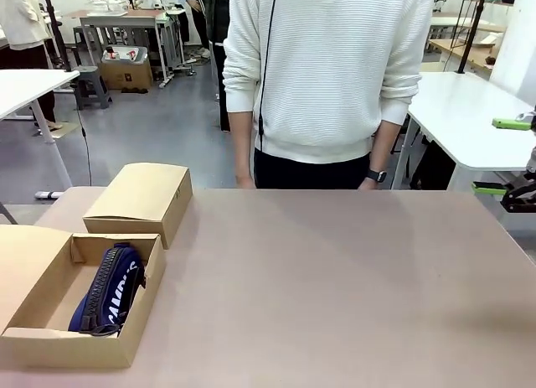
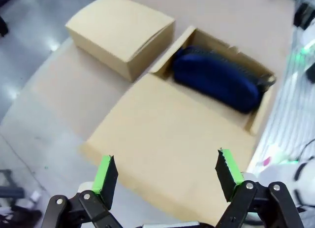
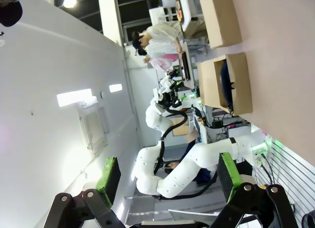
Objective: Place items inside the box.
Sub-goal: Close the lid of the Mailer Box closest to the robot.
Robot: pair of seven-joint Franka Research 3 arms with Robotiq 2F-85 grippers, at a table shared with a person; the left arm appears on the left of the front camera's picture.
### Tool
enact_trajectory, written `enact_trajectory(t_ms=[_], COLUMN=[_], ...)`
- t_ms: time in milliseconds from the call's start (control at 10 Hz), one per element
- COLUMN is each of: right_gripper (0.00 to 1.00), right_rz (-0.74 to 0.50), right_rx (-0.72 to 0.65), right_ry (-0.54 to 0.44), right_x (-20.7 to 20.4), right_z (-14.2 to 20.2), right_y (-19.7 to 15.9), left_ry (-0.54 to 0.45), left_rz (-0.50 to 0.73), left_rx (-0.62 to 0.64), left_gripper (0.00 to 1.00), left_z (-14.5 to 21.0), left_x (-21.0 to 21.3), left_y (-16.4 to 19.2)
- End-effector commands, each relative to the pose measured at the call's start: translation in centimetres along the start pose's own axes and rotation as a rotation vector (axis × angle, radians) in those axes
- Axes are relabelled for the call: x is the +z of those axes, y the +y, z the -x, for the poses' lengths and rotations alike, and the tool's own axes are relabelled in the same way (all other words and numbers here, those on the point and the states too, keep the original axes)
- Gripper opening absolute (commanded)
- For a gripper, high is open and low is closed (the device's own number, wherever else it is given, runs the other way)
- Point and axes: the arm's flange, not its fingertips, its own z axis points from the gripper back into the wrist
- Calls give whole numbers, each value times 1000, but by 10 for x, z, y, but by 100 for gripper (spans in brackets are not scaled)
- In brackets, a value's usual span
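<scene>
One navy pouch [image 2: 216, 80] in box [image 2: 167, 134] | beyond parted left jaws, untouched

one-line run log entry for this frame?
navy pouch in open box | closed box behind | left gripper open, above flap | right gripper open | person standing opposite

grey floor [image 1: 159, 128], white tables [image 1: 469, 111], white wall [image 3: 49, 65]

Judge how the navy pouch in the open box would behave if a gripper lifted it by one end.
The navy pouch looks like soft fabric, so it would probably sag. It slumps against the wall of the open box, suggesting little stiffness. Its rounded, stuffed shape hints at some weight inside.
</scene>
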Motion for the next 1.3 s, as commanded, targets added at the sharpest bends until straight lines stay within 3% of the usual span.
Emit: enact_trajectory(t_ms=[0,800,1000,1100,1200], right_gripper=[100,100,100,100,100], right_rz=[-16,-16,-16,-16,-16], right_rx=[-20,-20,-20,-20,-20], right_ry=[4,4,4,4,4], right_x=[1,1,1,1,1], right_z=[2,2,2,2,2], right_y=[4,4,4,4,4], left_ry=[-7,-8,-12,1,94], left_rz=[62,65,78,179,187], left_rx=[80,72,-171,-248,-262], left_gripper=[100,100,100,100,100], left_z=[-8,-6,-10,-7,10], left_x=[-4,-6,-2,4,10], left_y=[-10,-7,7,19,29])
